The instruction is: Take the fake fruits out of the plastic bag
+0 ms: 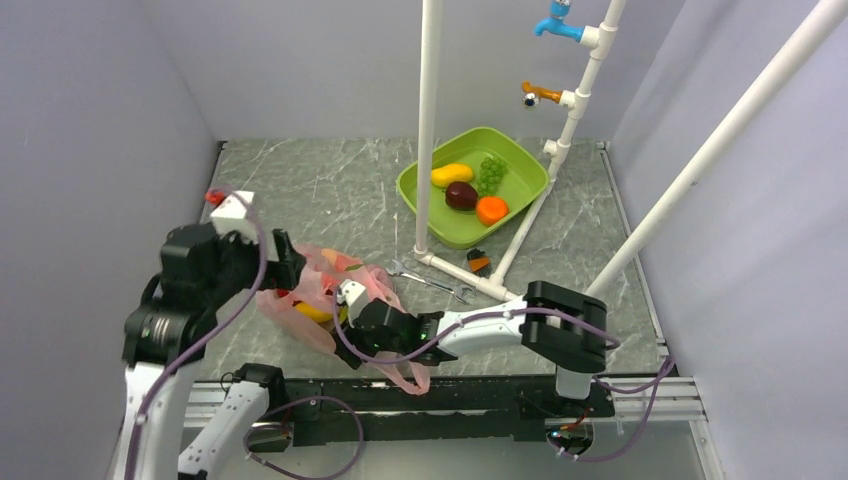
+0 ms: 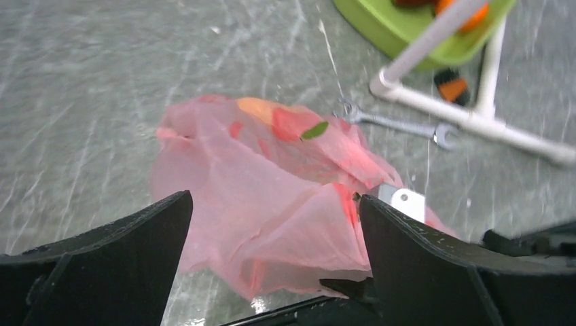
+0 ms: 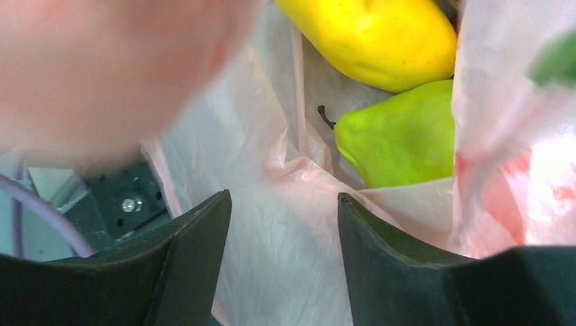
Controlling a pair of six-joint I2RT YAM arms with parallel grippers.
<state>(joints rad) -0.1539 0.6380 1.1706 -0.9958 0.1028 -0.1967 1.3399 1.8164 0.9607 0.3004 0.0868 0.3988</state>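
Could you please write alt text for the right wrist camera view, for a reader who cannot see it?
A green pear and a yellow fruit lie inside the pink plastic bag, just beyond the open right gripper. A blurred pink shape fills the upper left.

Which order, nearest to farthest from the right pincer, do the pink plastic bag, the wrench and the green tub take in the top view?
From the right pincer:
1. pink plastic bag, at its tips, front left.
2. wrench, on the table right of the bag.
3. green tub, farthest back, right of centre.
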